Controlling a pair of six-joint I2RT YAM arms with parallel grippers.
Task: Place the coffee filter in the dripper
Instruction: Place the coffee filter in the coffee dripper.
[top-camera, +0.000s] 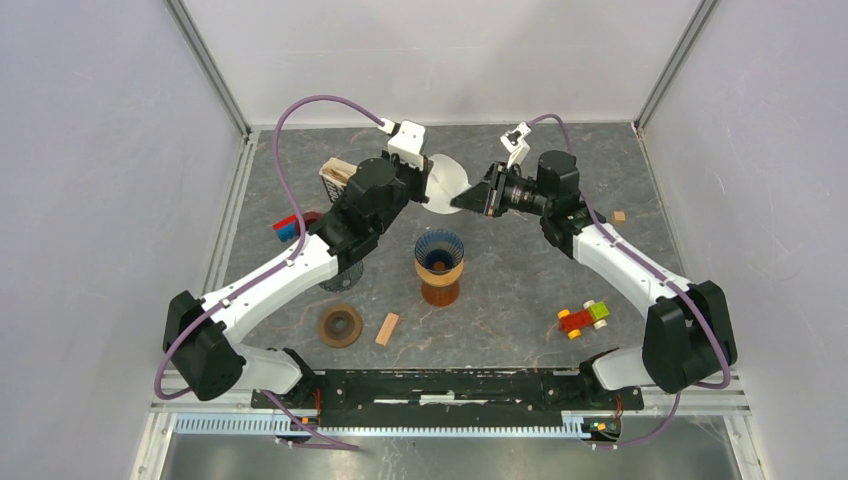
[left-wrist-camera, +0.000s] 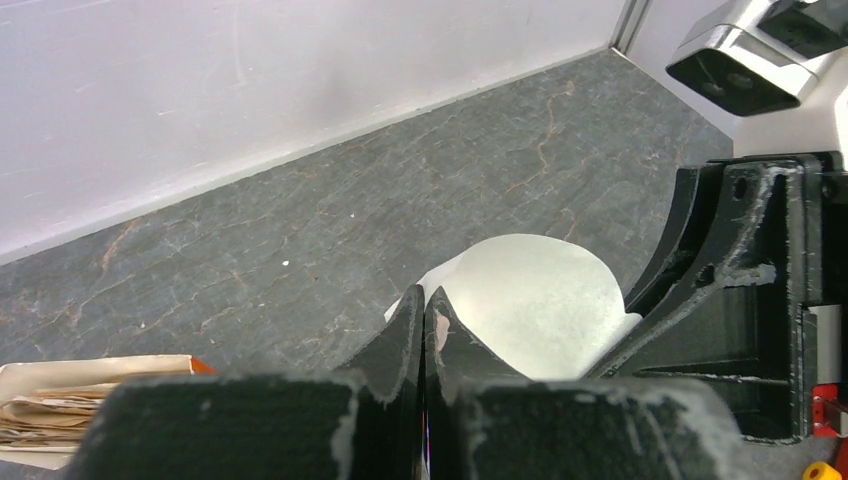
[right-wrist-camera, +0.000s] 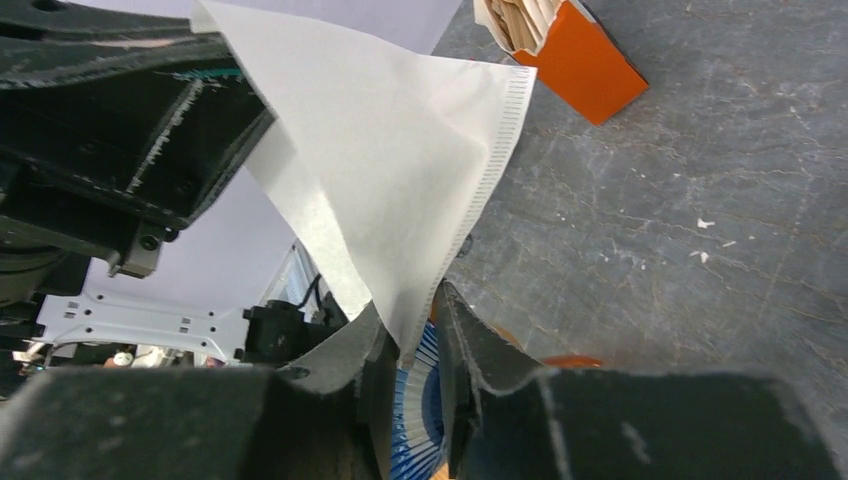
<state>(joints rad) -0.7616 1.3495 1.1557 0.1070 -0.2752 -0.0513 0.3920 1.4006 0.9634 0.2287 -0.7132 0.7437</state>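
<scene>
Fingers (left-wrist-camera: 396, 342) of left gripper (left-wrist-camera: 424, 300) pressed together, pinching coffee filter (left-wrist-camera: 540, 300) edge. Right gripper (right-wrist-camera: 412, 325) fingers narrowly parted, filter's pointed corner hanging in the gap. Filter in air between both grippers, beyond dripper (top-camera: 440, 262). White flattened paper cone, crimped seam along one side.

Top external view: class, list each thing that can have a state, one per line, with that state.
coffee filter, lifted off the table, folded flat
dripper, upright, empty
left gripper, shut on coffee filter
right gripper, open around the filter's corner
</scene>
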